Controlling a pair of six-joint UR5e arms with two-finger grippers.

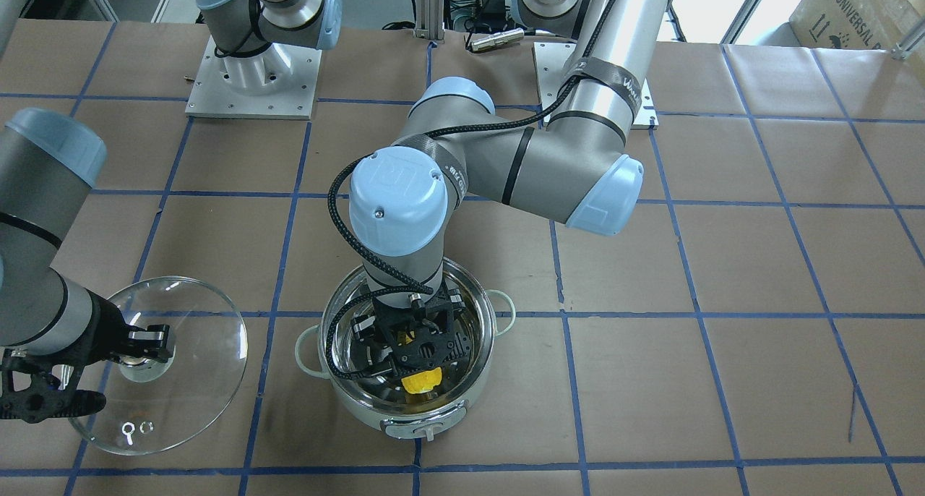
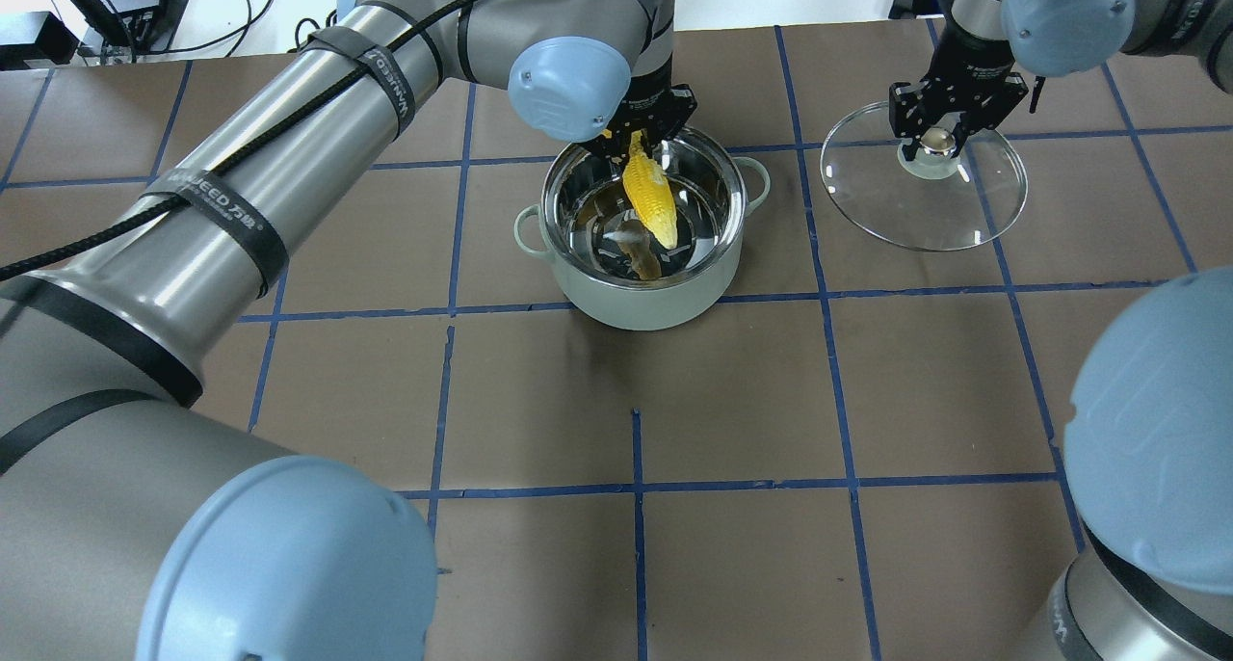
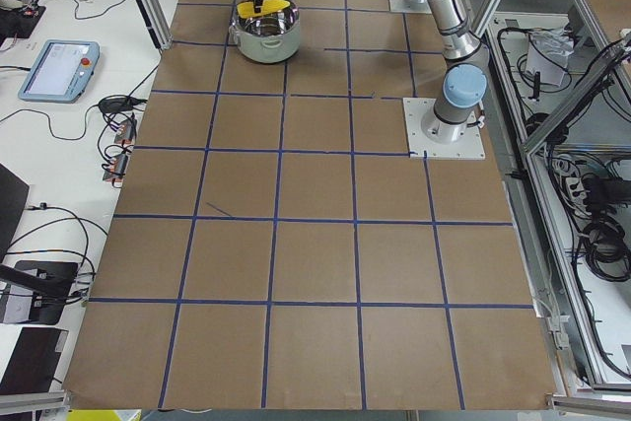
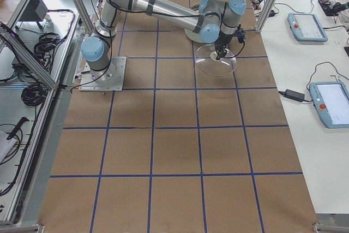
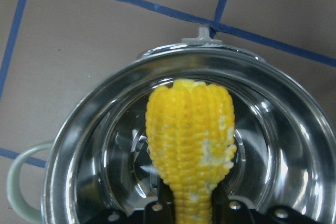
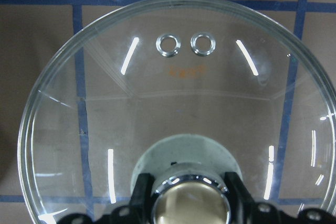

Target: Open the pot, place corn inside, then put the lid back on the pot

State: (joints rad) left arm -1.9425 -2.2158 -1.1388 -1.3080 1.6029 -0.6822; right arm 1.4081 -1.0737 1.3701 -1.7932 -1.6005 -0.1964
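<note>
The pale-green pot (image 2: 655,304) stands open on the table and also shows in the front view (image 1: 361,409). My left gripper (image 2: 636,143) is over its opening, shut on the narrow end of the yellow corn (image 2: 647,198). The thick end hangs down inside the steel bowl, as the left wrist view (image 5: 190,140) shows. I cannot tell whether the corn touches the bottom. My right gripper (image 2: 939,141) is shut on the knob (image 6: 190,203) of the clear glass lid (image 2: 925,203). It holds the lid tilted beside the pot, low over the table (image 1: 195,337).
The two arm base plates (image 1: 253,77) stand at the robot's edge of the table, with a small metal cylinder (image 1: 495,39) between them. A cardboard box (image 1: 860,11) sits past a table corner. The left arm's elbow (image 1: 578,170) hangs over the table behind the pot.
</note>
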